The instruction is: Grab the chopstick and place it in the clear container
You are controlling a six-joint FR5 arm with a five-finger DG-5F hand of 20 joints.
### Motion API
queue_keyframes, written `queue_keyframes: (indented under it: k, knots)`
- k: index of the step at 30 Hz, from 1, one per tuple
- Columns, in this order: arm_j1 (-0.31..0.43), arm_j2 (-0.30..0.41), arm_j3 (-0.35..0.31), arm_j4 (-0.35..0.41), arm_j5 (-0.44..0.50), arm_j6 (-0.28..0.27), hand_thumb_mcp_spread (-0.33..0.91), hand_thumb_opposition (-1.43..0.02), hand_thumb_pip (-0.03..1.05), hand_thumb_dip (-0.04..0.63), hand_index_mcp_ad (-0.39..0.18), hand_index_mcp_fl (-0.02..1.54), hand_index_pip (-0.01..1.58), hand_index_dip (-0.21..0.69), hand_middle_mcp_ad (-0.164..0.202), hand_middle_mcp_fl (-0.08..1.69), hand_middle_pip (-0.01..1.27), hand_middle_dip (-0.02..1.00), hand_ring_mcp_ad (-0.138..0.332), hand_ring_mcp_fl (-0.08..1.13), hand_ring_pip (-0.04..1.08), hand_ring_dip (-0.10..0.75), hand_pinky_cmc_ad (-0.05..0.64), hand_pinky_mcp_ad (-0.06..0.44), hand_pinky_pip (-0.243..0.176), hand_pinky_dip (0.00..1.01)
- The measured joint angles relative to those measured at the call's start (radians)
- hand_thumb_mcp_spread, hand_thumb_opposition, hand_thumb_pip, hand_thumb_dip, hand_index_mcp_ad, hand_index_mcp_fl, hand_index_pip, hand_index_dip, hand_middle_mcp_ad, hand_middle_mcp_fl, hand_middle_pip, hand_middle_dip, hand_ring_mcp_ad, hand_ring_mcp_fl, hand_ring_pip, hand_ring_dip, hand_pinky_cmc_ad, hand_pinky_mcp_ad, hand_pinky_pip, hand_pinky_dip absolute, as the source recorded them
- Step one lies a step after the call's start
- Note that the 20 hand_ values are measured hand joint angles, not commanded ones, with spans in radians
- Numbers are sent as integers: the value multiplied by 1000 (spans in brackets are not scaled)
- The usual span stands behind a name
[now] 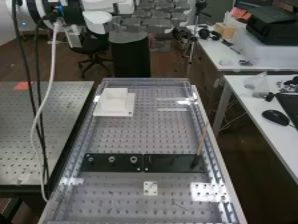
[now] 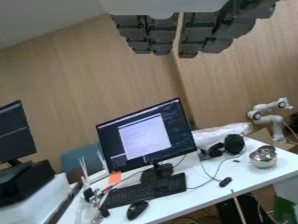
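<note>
Dark grey and blocky, the hand (image 1: 156, 22) is open, its fingers straight and nothing in their grip; it hangs from the white arm (image 1: 98, 19) at the top of the high view, well apart from the chopstick (image 1: 201, 140). The chopstick stands nearly upright, leaning a little, its foot at the outer end of a black plate (image 1: 169, 165) on the bench (image 1: 126, 135) full of small holes; a second black plate (image 1: 102, 165) lies end to end with it and bears three round metal fittings (image 1: 112, 159) in a row.

A white square block (image 1: 114, 102) sits on the bench's far part, by the long edge nearer the arm; a small white piece with holes (image 1: 151, 188) lies on the near side of the black plates. Black cables (image 1: 38, 107) and a pale hose (image 1: 38, 120) hang down from the arm in front of a grey table (image 1: 56, 110); a red patch (image 1: 22, 86) lies on that table's far part.

In the wrist view, the hand (image 2: 143, 31) points across the room at a white desk (image 2: 193, 197); on the desk are a monitor (image 2: 143, 135), a keyboard (image 2: 146, 191), a mouse (image 2: 137, 210), headphones (image 2: 233, 144) and a shiny metal bowl (image 2: 263, 156).
</note>
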Motion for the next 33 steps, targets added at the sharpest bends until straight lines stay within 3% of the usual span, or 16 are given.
queue_keyframes:
  k: [5, 7, 8, 10, 12, 16, 21, 24, 28, 31, 33]
  knots:
    - [-55, -41, -19, 63, -68, 61, 7, -21, 14, 0, 61, 23, 21, -12, 66, -7, 17, -16, 72, 16, 14, -24, 38, 24, -10, 19]
    - [-74, -59, -25, 91, -91, 89, 96, -166, 194, 5, 56, 9, 21, -12, 66, -12, 38, -16, 87, 16, 16, -24, 45, 33, -12, 59]
    - [-87, -74, -29, 112, -107, 111, 129, -243, 227, 7, 56, 7, 21, -12, 66, -12, 56, -16, 91, 16, 19, -24, 56, 37, -12, 96]
    - [-111, -107, -37, 156, -136, 157, 152, -393, 225, 3, 56, 7, 21, -12, 68, -7, 87, -14, 101, 21, 26, -28, 113, 51, -10, 187]
    - [-124, -125, -40, 180, -150, 182, 182, -494, 232, 3, 56, 9, 37, -10, 70, -9, 101, -12, 138, 21, 42, -24, 148, 87, -28, 216]
    - [-153, -167, -52, 248, -179, 253, 197, -557, 253, 7, 58, 10, 56, 0, 70, 72, 124, 26, 180, 17, 59, -24, 194, 136, -61, 323]
    - [-179, -204, -79, 366, -178, 334, 232, -588, 325, 3, 58, 12, 68, 42, 70, 134, 129, 75, 201, 19, 73, -24, 215, 152, -75, 382]
    - [-189, -221, -106, 467, -140, 377, 255, -618, 403, 7, 58, 112, 66, 120, 70, 199, 141, 140, 202, 21, 73, -28, 215, 152, -75, 398]
    - [-199, -251, -132, 577, -67, 424, 293, -649, 468, 75, 38, 241, 70, 269, 68, 311, 138, 271, 199, 14, 70, -24, 215, 150, -89, 394]
    - [-208, -288, -130, 599, -31, 461, 316, -679, 504, 101, 37, 290, 70, 356, 70, 398, 141, 367, 197, 12, 80, -24, 215, 152, -89, 394]
    - [-213, -308, -126, 614, -23, 481, 314, -698, 536, 119, 37, 309, 72, 368, 66, 417, 141, 414, 194, 14, 80, -10, 215, 152, -89, 394]
